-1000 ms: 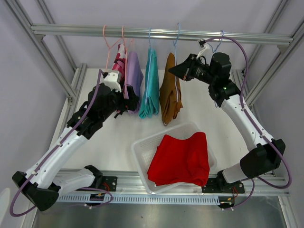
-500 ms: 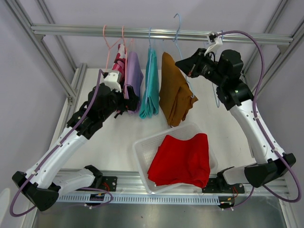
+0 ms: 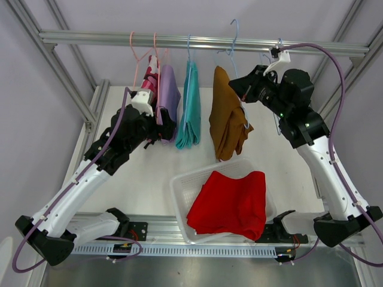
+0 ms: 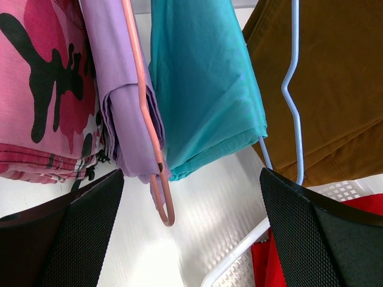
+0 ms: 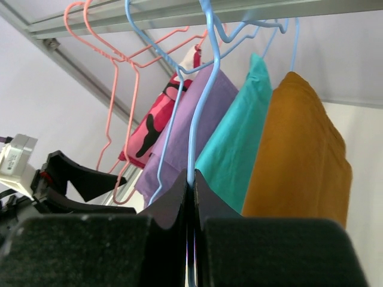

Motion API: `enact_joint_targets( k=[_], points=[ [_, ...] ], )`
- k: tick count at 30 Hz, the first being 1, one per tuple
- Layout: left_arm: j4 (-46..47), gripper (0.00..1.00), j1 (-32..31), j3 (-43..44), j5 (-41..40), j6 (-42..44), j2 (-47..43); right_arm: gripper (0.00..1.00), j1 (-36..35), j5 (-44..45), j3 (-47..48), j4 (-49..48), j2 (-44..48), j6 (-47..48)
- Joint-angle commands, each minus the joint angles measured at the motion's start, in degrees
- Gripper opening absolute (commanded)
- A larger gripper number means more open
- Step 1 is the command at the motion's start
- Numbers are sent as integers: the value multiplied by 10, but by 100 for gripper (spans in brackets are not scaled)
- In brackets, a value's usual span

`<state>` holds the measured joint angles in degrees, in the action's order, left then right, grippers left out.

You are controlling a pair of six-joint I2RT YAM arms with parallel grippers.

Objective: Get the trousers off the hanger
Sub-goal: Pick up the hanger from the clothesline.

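Note:
My right gripper [image 3: 240, 89] is shut on the wire of a blue hanger [image 3: 233, 27] that carries the mustard-brown trousers [image 3: 230, 119]. The right wrist view shows the wire pinched between the jaws [image 5: 192, 176], with the mustard-brown trousers [image 5: 305, 149] beside them. Teal [image 3: 190, 107], lilac [image 3: 169, 94] and pink camouflage trousers [image 3: 150, 84] hang on the rail. The red trousers [image 3: 230, 200] lie in the white basket [image 3: 178, 186]. My left gripper [image 3: 160, 124] is open and empty [image 4: 191, 173] just below the lilac trousers [image 4: 116, 89] and their pink hanger [image 4: 143, 119].
The metal rail [image 3: 119, 39] crosses the back, with frame posts at both sides. An empty blue hanger [image 3: 279, 43] hangs behind my right arm. The basket rim [image 4: 239, 251] and the teal trousers' blue hanger [image 4: 293, 89] show near my left gripper's right finger.
My right gripper has lifted the blue hanger with the mustard-brown trousers up and to the right, away from the teal pair. The left arm has not moved.

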<state>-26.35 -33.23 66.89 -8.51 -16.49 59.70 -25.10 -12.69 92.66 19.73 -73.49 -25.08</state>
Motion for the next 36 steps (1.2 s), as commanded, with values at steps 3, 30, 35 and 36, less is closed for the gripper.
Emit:
enact_joint_targets(
  k=[3, 30, 35, 36],
  points=[
    [1, 99, 6, 22, 13, 7, -2, 0, -21, 106, 20, -109, 66, 37],
    [-2, 99, 6, 29, 25, 12, 2, 0, -21, 162, 116, -75, 23, 79],
    [0, 100, 0, 29, 47, 10, 7, 0, -21, 159, 4, -115, 96, 62],
    [1, 99, -3, 28, 48, 11, 8, 0, -21, 160, -32, -122, 105, 58]
  ],
)
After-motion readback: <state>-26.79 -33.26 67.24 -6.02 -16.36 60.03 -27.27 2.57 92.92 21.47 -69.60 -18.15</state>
